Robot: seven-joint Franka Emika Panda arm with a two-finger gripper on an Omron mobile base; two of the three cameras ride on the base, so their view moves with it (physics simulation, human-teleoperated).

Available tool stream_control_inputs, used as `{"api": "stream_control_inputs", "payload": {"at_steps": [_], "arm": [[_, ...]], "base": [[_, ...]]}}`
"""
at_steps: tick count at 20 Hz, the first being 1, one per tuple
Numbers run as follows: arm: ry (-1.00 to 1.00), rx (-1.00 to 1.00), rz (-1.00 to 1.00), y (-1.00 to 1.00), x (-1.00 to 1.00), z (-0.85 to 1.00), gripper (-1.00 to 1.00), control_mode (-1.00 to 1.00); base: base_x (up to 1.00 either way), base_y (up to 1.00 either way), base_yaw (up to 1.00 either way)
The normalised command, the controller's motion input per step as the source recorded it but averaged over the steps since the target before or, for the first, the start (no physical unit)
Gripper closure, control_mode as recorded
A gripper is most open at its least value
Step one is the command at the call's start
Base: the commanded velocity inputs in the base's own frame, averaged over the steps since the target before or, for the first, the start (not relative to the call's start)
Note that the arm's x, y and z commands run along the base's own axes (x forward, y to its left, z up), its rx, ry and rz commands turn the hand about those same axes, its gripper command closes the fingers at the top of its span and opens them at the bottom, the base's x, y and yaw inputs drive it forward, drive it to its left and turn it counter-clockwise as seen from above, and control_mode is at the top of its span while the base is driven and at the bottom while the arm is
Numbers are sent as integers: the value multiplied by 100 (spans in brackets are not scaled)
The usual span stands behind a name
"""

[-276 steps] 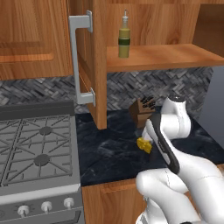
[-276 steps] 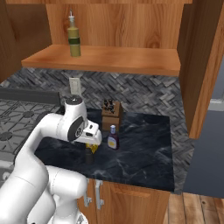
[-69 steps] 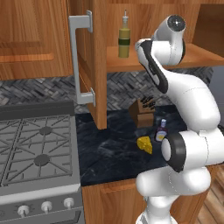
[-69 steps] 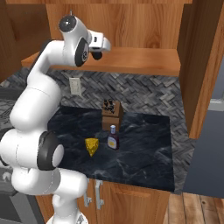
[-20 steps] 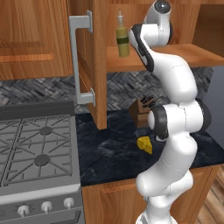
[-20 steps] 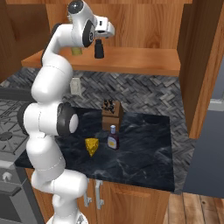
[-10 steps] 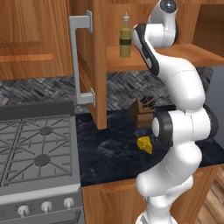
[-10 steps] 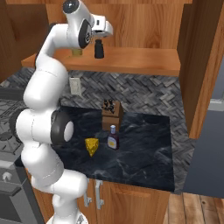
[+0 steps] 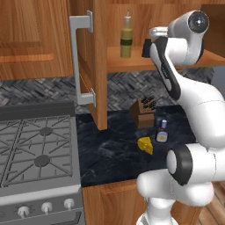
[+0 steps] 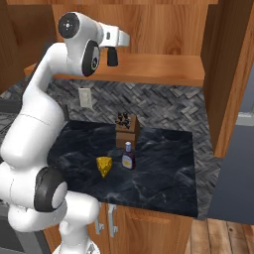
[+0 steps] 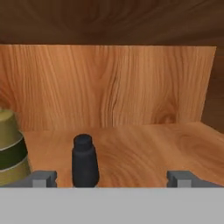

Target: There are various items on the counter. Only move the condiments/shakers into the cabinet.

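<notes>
Claw (image 11: pixel 111 177) released, black shaker (image 11: pixel 85 160) upright between jaws; right base view: purple bottle (image 10: pixel 128 156) on counter (image 10: pixel 163 173).

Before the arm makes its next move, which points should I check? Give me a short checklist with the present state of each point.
1. Gripper open, nothing held: ok.
2. Black shaker upright on the cabinet shelf: ok.
3. Shaker clear of both fingertips: ok.
4. Yellow-olive bottle upright on the shelf: ok.
5. Purple-capped bottle in the cabinet: not ok, it stands on the counter.
6. Cheese wedge and knife block left on the counter: ok.
</notes>
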Motion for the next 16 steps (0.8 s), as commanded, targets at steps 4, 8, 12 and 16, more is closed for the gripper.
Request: {"api": "stream_control_inputs", "payload": {"at_steps": [4, 8, 12, 16], "arm": [[-8, 0, -4, -14, -100, -54, -100, -100], [0, 4, -2, -12, -100, -42, -100, -100], [7, 12, -2, -17, -100, -7, -100, -100], [15, 14, -8, -25, -86, -13, -100, -100]], "base": [[0, 0, 0], [0, 0, 0], [0, 0, 0], [0, 0, 0]]}}
